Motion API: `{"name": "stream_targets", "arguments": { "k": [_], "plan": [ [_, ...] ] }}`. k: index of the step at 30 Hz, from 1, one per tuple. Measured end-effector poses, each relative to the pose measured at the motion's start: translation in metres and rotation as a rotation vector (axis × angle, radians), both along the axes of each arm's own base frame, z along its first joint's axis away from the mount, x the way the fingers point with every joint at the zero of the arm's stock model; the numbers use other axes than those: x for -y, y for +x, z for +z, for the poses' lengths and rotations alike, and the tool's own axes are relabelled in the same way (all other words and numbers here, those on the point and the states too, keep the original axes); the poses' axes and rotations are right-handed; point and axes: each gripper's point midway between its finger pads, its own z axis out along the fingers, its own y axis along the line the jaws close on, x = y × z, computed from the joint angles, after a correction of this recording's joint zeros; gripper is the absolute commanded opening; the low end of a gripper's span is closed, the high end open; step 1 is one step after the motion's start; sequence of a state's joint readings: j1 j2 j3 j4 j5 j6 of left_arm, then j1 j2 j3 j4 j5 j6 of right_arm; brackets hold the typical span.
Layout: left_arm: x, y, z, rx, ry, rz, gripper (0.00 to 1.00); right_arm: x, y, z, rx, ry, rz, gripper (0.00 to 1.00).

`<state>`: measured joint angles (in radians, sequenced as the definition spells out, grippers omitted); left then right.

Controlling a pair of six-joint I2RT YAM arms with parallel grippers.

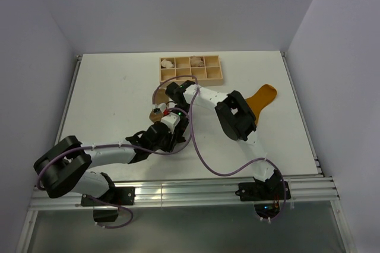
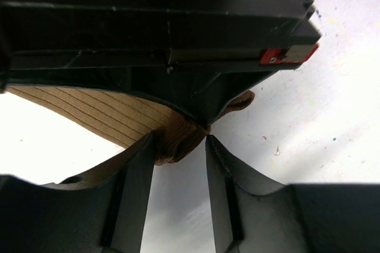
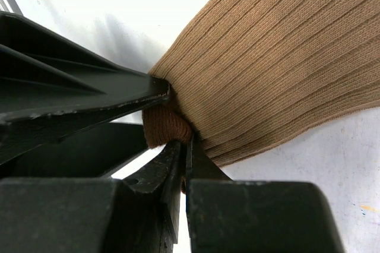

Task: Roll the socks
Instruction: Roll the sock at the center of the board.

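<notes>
The tan-brown sock lies ribbed and flat on the white table; its dark brown toe end is bunched into a small roll. My right gripper is shut on the sock's edge beside that roll. My left gripper is closing its fingertips on the brown roll, under the right gripper's black body. In the top view both grippers, left and right, meet over the sock at mid-table. The mustard-orange sock lies flat at the right, untouched; its cuff is hidden behind the right arm.
A wooden compartment tray stands at the back centre, holding pale beige bundles in its far cells. The right arm's elbow hangs over the table next to the mustard sock. A purple cable loops across the front.
</notes>
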<state>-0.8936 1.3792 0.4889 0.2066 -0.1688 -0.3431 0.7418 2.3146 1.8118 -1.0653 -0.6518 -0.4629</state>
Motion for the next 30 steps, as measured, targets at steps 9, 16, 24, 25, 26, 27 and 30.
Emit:
{"name": "stream_targets", "arguments": {
  "k": [9,16,24,25,26,27,30],
  "plan": [
    [0.002,0.0,0.0,-0.001,-0.008,-0.012,0.13,0.0,0.0,0.0,0.0,0.0,-0.001,0.06],
    [0.002,0.0,0.0,-0.019,-0.025,0.004,0.0,-0.001,0.0,0.0,-0.003,0.002,-0.006,0.22],
    [-0.004,-0.007,-0.001,-0.048,-0.068,0.047,0.0,-0.002,-0.002,0.004,-0.007,0.025,-0.046,0.36],
    [-0.005,-0.008,-0.001,-0.051,-0.074,0.053,0.0,-0.002,-0.002,0.005,-0.003,0.029,-0.053,0.36],
    [-0.005,-0.008,0.0,-0.053,-0.08,0.058,0.0,-0.003,-0.002,0.006,0.005,0.034,-0.056,0.36],
    [-0.005,-0.008,0.001,-0.055,-0.087,0.063,0.01,-0.003,0.0,0.007,0.021,0.038,-0.064,0.36],
    [-0.007,-0.007,0.001,-0.062,-0.097,0.081,0.0,-0.001,0.007,0.011,0.077,0.055,-0.093,0.36]
  ]
}}
